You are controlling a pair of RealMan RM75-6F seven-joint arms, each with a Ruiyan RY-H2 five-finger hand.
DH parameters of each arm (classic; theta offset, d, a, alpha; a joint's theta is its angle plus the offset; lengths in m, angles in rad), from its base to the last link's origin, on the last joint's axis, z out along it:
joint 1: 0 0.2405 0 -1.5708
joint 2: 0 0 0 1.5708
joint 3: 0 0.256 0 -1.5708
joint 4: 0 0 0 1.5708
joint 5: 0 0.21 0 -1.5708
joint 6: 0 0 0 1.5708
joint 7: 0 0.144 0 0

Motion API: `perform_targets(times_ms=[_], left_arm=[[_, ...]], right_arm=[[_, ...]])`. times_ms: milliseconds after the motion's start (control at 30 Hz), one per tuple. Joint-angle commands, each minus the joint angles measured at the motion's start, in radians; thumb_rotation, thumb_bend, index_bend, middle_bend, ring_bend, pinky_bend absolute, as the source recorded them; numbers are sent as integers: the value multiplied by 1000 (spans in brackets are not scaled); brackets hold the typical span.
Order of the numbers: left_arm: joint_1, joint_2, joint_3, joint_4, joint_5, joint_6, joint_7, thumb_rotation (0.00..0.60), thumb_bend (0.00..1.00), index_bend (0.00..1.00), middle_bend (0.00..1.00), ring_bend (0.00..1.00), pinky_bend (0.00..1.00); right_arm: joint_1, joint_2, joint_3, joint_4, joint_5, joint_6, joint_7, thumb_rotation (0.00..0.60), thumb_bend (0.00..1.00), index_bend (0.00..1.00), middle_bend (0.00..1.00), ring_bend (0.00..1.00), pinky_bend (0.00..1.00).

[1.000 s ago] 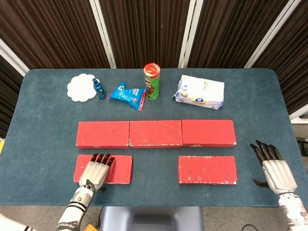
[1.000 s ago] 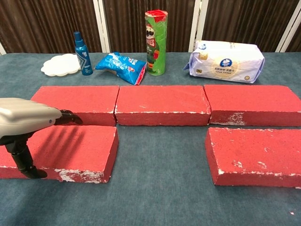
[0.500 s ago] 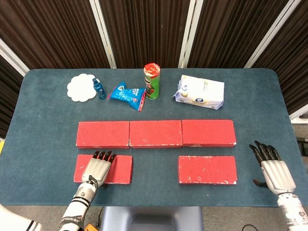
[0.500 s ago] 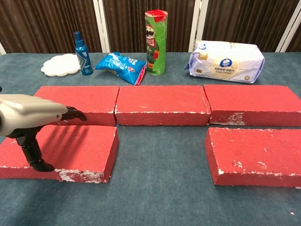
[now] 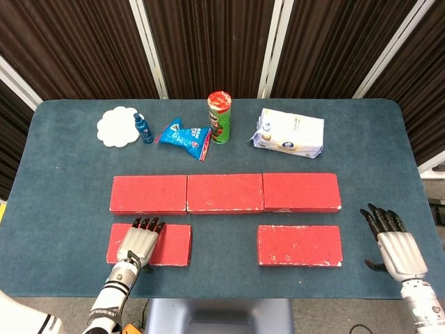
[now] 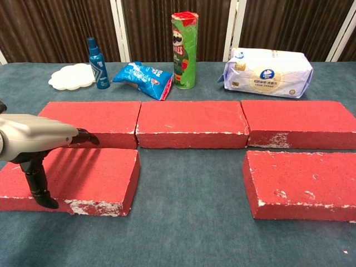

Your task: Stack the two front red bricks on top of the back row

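Observation:
Three red bricks form the back row [image 5: 224, 193] [image 6: 192, 122] across the middle of the table. In front of it lie the front left brick [image 5: 174, 245] [image 6: 94, 172] and the front right brick [image 5: 300, 245] [image 6: 303, 183], both flat on the cloth. My left hand [image 5: 139, 241] [image 6: 33, 139] is stretched over the front left brick, its fingers pointing at the back row and its thumb hanging down at the brick's near edge. It grips nothing. To the right of the front right brick my right hand [image 5: 398, 247] is open and apart from it; the chest view does not show it.
Along the back stand a white plate [image 5: 117, 126], a blue bottle [image 5: 142, 128], a blue snack bag [image 5: 185, 136], a green chips can [image 5: 220, 117] and a white tissue pack [image 5: 288, 132]. The table's near edge runs just behind both hands.
My left hand has crept slightly farther over the front left brick. The bricks have not moved, and the right hand has barely shifted.

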Motion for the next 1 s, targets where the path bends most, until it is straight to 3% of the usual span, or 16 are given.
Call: perform_targets(times_ms=[33, 1000], left_arm=[[-5, -2, 1, 10, -12, -5, -5, 600, 0, 0, 0, 0, 8], [-25, 13, 19, 69, -50, -38, -61, 600, 0, 0, 0, 0, 37]], right_arm=[[0, 0, 0, 0, 2, -1, -1, 600, 0, 86, 77, 92, 0], [4, -4, -1, -10, 23, -12, -34, 600, 0, 92, 77, 92, 0]])
